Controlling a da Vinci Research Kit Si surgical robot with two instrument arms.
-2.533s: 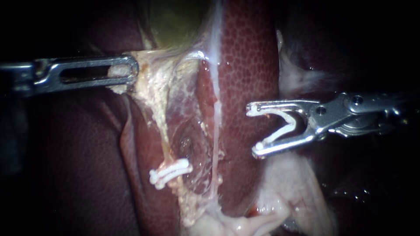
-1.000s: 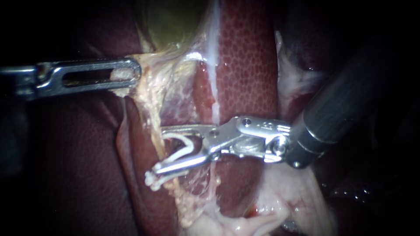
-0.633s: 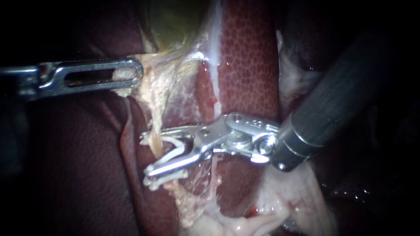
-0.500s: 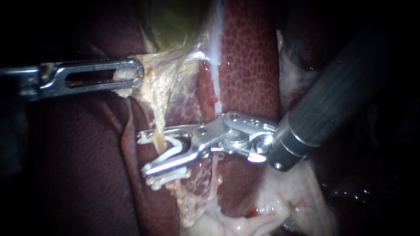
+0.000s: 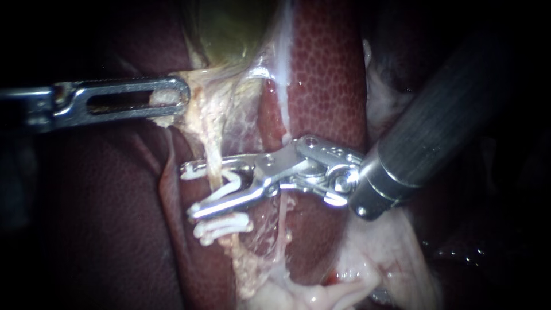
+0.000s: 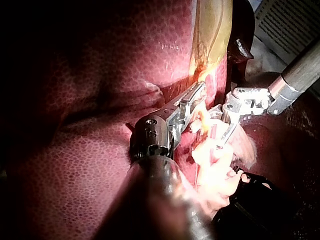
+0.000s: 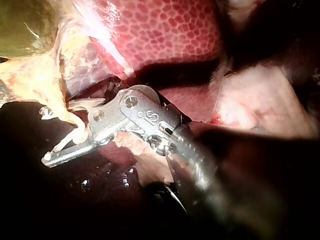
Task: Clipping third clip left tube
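Jaws against the big liver (image 5: 321,74): our left instrument's (image 5: 172,96) are clamped on pale tissue (image 5: 201,102) under the gallbladder (image 5: 227,28). Our right instrument's (image 5: 189,192) stand half open, holding a loaded clip (image 5: 231,185) astride the left tube (image 5: 211,150), just above a placed clip (image 5: 221,227).

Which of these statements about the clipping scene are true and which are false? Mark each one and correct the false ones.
1. The right instrument holds a white clip in its jaws, set astride the left tube. True.
2. The tube carries no clip. False: a closed clip sits on it just below the right instrument's jaws.
3. The left instrument grips pale tissue below the gallbladder. True.
4. The two instruments touch each other. False: they are apart, and the left instrument holds the tissue higher up, nearer the gallbladder.
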